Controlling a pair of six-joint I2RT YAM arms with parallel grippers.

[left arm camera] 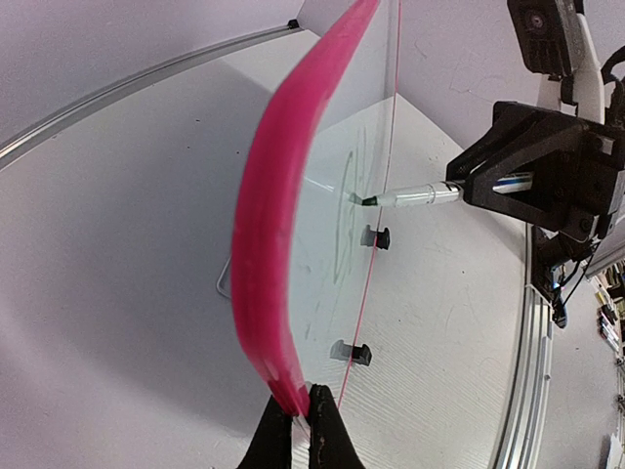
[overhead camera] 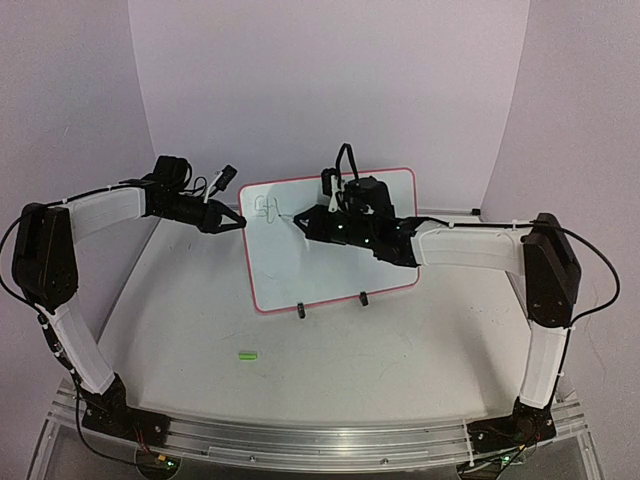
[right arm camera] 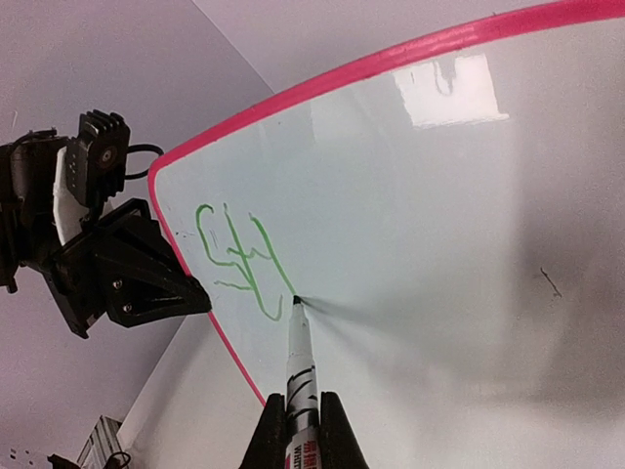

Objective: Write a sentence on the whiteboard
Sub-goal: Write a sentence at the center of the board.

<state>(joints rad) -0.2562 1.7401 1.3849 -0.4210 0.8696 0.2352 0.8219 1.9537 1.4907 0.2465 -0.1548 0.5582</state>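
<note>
Two arms worked the whiteboard (overhead camera: pixel 300 270) from either side, both bent sharply at elbows held out wide, their forearms reaching inward over the table (overhead camera: pixel 400 360). The board stood tilted near the middle of the table on two black clip feet (overhead camera: pixel 301 310). The left arm's forearm ran level toward the board's left edge, where the left gripper (left arm camera: pixel 303 415) was clamped tight on the pink-red frame. The right arm's forearm crossed in front of the upper right part of the board, its wrist turned toward the left half; the right gripper (right arm camera: pixel 298 415) was closed round a marker (right arm camera: pixel 298 357), whose tip touched the glossy surface. Just beside that tip sat a few loose green strokes (right arm camera: pixel 239 259) in the upper left part of the board (I could not make a word of them). The marker's barrel carried black bands and red lettering, cut off at the fingers and too partial to read. A small green piece (overhead camera: pixel 247 354) lay on the table in front of the board, well apart from both arms.
</note>
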